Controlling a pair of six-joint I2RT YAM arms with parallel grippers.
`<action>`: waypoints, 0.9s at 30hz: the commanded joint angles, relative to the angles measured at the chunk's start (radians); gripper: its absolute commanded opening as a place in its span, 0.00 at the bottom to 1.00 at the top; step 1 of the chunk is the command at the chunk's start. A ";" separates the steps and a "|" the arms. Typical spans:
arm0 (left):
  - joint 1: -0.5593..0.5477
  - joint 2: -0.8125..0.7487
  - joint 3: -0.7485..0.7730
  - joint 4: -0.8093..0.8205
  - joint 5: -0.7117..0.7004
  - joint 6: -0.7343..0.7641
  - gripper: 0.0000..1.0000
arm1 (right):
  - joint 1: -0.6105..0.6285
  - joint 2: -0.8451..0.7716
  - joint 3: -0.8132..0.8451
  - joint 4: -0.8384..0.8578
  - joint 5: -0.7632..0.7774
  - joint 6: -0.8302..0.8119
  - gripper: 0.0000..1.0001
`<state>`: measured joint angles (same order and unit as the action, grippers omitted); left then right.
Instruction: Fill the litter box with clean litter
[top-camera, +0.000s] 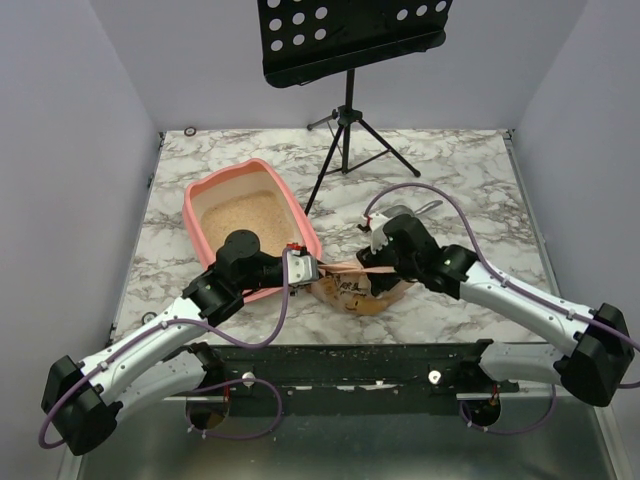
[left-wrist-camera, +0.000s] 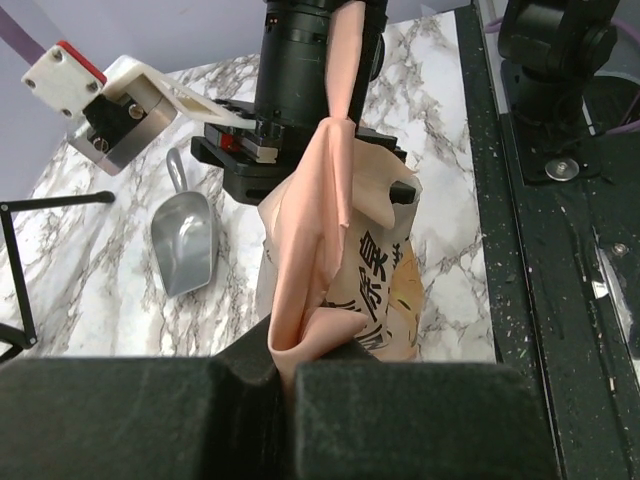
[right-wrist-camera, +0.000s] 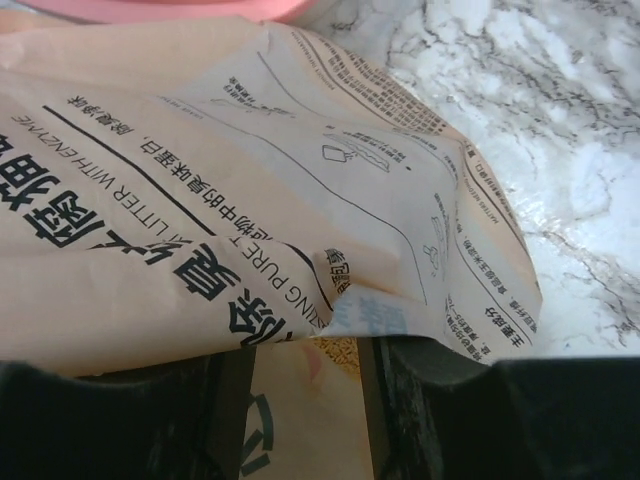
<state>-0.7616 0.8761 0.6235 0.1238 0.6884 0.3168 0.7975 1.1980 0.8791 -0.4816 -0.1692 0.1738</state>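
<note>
Tan paper of the litter bag (left-wrist-camera: 335, 240) is clamped in the left claw (left-wrist-camera: 290, 368); the right claw (right-wrist-camera: 305, 385) is parted around a fold. A firm second grip is advised before tipping toward the litter box (top-camera: 192, 208) beyond, already carrying clean litter (top-camera: 245, 212).

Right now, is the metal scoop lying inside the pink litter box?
No, the scoop lies on the marble table beside the bag, outside the litter box.

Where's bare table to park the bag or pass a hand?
Widest bare marble: far right, from the stand's tripod out to the right wall, beyond the right gripper. Smaller patch: back-left corner behind the litter box. Crowded: centre beside the box, where the bag, scoop and left gripper cluster.
</note>
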 joint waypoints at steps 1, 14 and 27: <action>-0.015 -0.032 0.012 0.030 0.030 0.011 0.00 | -0.007 -0.017 -0.040 0.041 0.244 0.076 0.52; -0.019 -0.126 -0.044 0.161 -0.191 0.058 0.03 | 0.017 -0.207 -0.135 0.198 0.631 -0.005 0.63; -0.082 -0.077 0.001 0.065 -0.322 0.088 0.06 | 0.052 -0.285 -0.068 0.252 0.741 -0.051 0.65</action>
<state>-0.8200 0.8196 0.5781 0.1818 0.4507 0.3767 0.8764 0.9577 0.7441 -0.2474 0.3569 0.1959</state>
